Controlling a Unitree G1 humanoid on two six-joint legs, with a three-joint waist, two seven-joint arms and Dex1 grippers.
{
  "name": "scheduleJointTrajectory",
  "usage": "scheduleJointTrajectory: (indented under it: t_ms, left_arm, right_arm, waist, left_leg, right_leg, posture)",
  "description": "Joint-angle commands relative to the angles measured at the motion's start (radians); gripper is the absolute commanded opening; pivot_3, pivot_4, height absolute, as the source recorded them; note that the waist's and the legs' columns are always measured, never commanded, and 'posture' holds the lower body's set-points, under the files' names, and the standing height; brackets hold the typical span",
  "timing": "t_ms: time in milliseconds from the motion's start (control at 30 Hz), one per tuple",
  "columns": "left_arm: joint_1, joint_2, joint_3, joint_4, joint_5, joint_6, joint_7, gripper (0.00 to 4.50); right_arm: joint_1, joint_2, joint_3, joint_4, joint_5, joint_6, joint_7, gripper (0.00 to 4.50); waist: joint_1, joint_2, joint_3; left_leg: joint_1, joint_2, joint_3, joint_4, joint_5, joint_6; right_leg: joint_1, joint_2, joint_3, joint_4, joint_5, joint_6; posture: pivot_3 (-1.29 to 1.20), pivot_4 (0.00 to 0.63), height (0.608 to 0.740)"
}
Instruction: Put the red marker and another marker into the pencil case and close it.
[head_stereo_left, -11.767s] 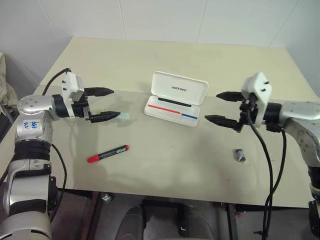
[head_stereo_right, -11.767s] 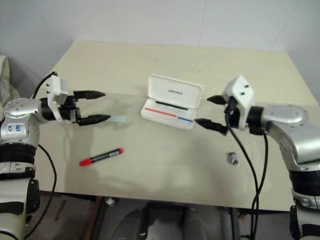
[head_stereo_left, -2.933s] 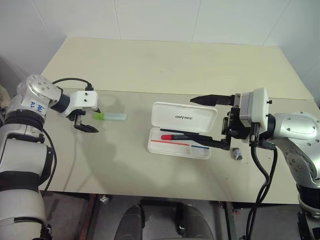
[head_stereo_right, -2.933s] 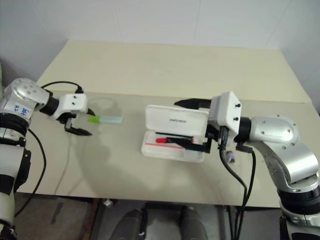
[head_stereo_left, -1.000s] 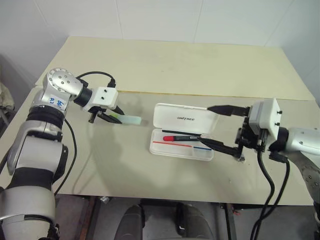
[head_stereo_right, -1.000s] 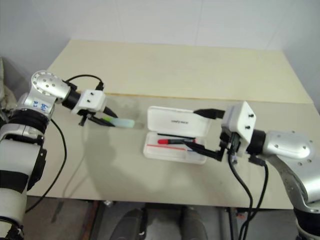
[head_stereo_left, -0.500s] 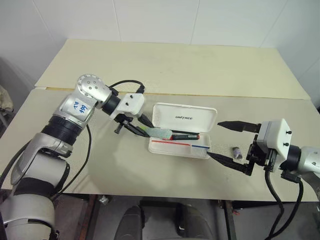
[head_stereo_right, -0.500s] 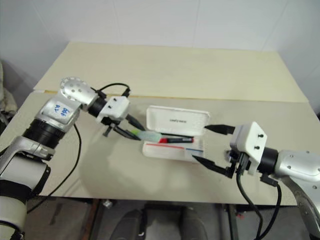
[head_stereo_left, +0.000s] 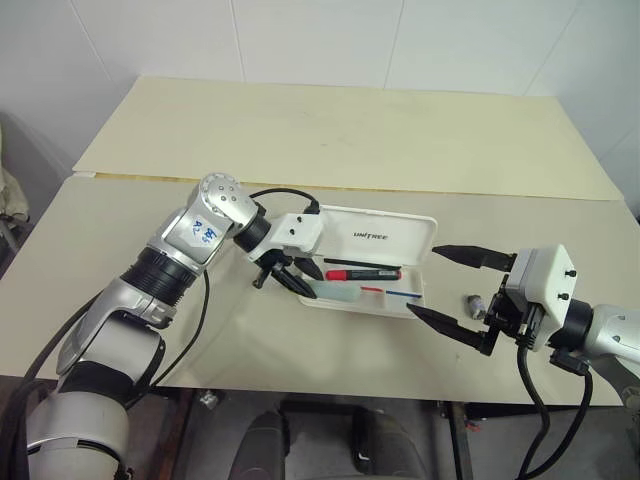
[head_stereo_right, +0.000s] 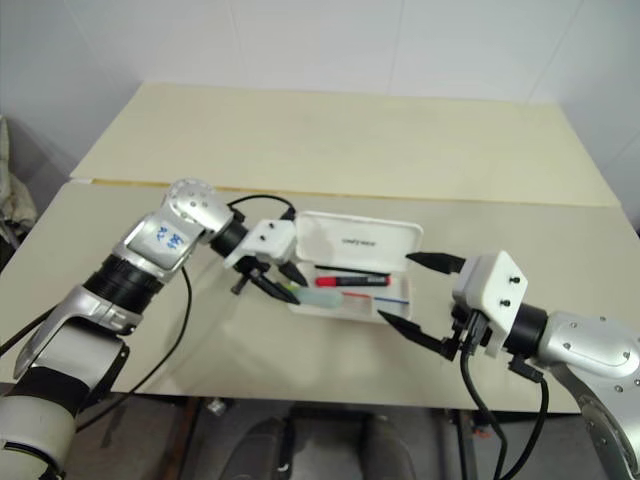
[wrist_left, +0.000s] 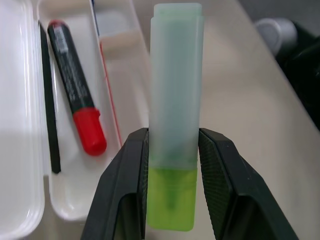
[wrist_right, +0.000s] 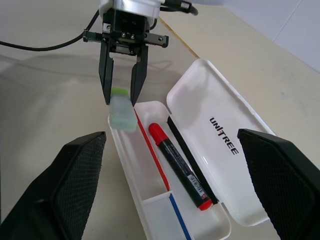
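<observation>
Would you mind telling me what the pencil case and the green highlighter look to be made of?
The pencil case: probably hard plastic, glossy white, with a rigid moulded lid, rounded corners and soft reflections. The green highlighter: likely plastic too, with a frosted pale blue-green body and a translucent bright green cap, through which the body's end shows.

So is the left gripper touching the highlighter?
Touching. In the left wrist view both fingers of the left gripper press the highlighter, with no gap.
</observation>
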Motion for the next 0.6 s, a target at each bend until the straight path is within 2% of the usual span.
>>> scheduleJointTrajectory:
  t_ms: [33, 233, 600]
  left_arm:
    - [-0.007, -0.046, 0.007, -0.004, 0.040, 0.019, 0.035, 1.16]
    - [-0.012, -0.106, 0.022, -0.027, 0.062, 0.096, 0.058, 1.16]
    - [-0.011, -0.087, 0.005, -0.051, 0.102, 0.133, 0.045, 1.16]
  right_arm:
    - [0.002, 0.014, 0.001, -0.035, -0.003, -0.015, -0.020, 4.50]
    - [0.009, 0.031, 0.017, -0.052, -0.013, -0.017, -0.043, 4.50]
    - [0.006, 0.040, 0.020, -0.053, -0.022, -0.024, -0.054, 4.50]
  waist:
    - [0.001, 0.000, 0.000]
    - [0.002, 0.000, 0.000]
    - [0.000, 0.000, 0.000]
  left_leg:
    - [0.000, 0.000, 0.000, 0.000, 0.000, 0.000]
    - [-0.001, 0.000, 0.000, 0.000, 0.000, 0.000]
    - [-0.001, 0.001, 0.000, 0.000, 0.000, 0.000]
  right_leg:
    - [0.000, 0.000, 0.000, 0.000, 0.000, 0.000]
    - [0.000, 0.000, 0.000, -0.001, 0.000, 0.000]
    - [0.000, 0.001, 0.001, -0.002, 0.000, -0.001]
  posture:
    - [0.00, 0.150, 0.740]
    - [0.00, 0.150, 0.740]
    - [0.00, 0.150, 0.740]
